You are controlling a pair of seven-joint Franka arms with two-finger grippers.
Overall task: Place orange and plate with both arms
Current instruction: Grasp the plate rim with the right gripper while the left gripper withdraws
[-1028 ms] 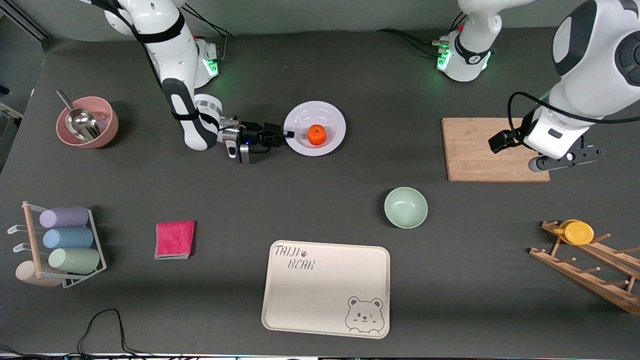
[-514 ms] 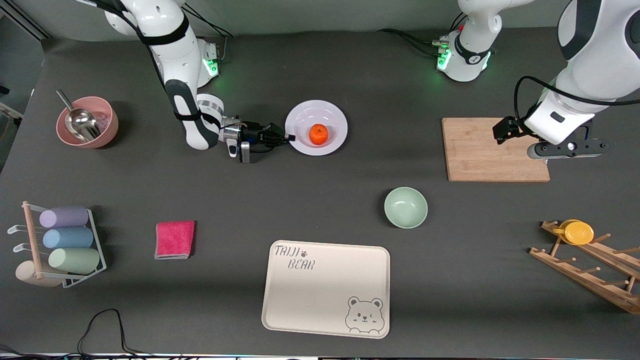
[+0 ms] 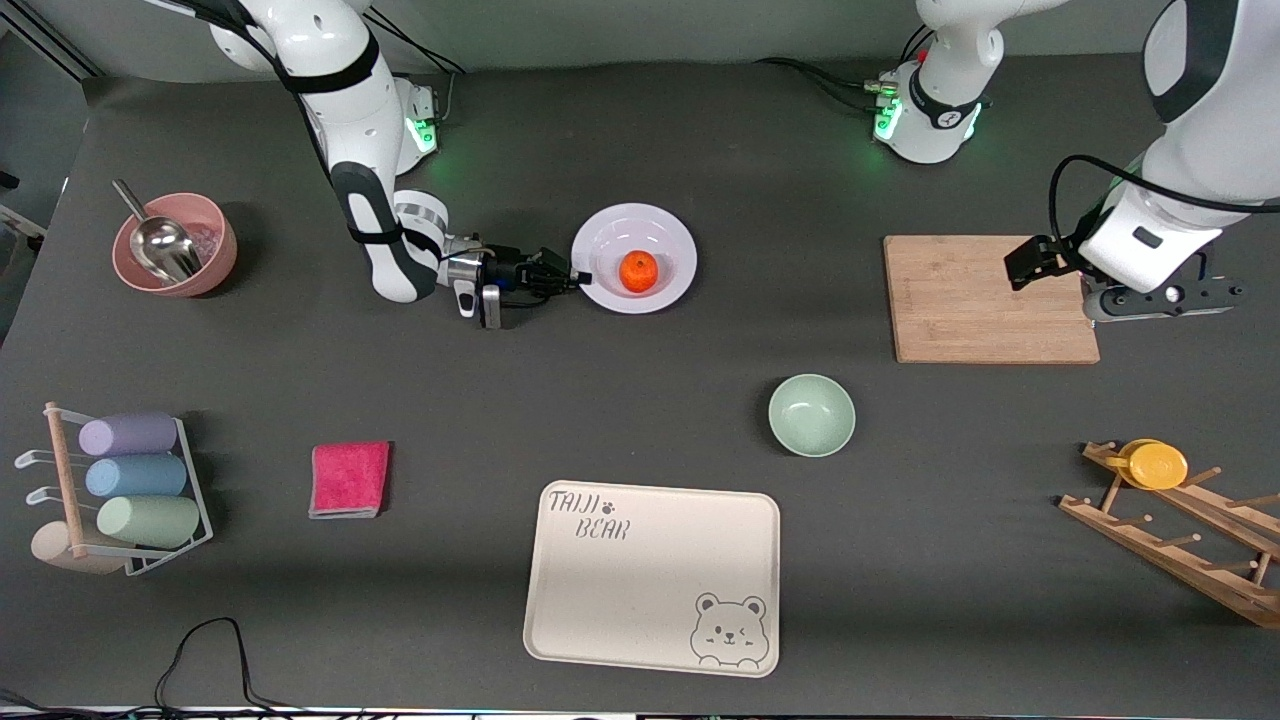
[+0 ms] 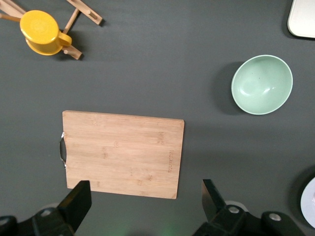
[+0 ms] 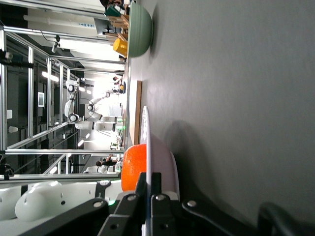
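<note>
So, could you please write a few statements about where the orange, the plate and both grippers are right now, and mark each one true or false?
1. The orange lies on the plate. True.
2. The right gripper is shut on the plate's rim. True.
3. The left gripper holds the orange. False: it is open and empty, above the wooden cutting board.
4. The plate sits on the cream tray. False: it sits on the table, farther from the front camera.
</note>
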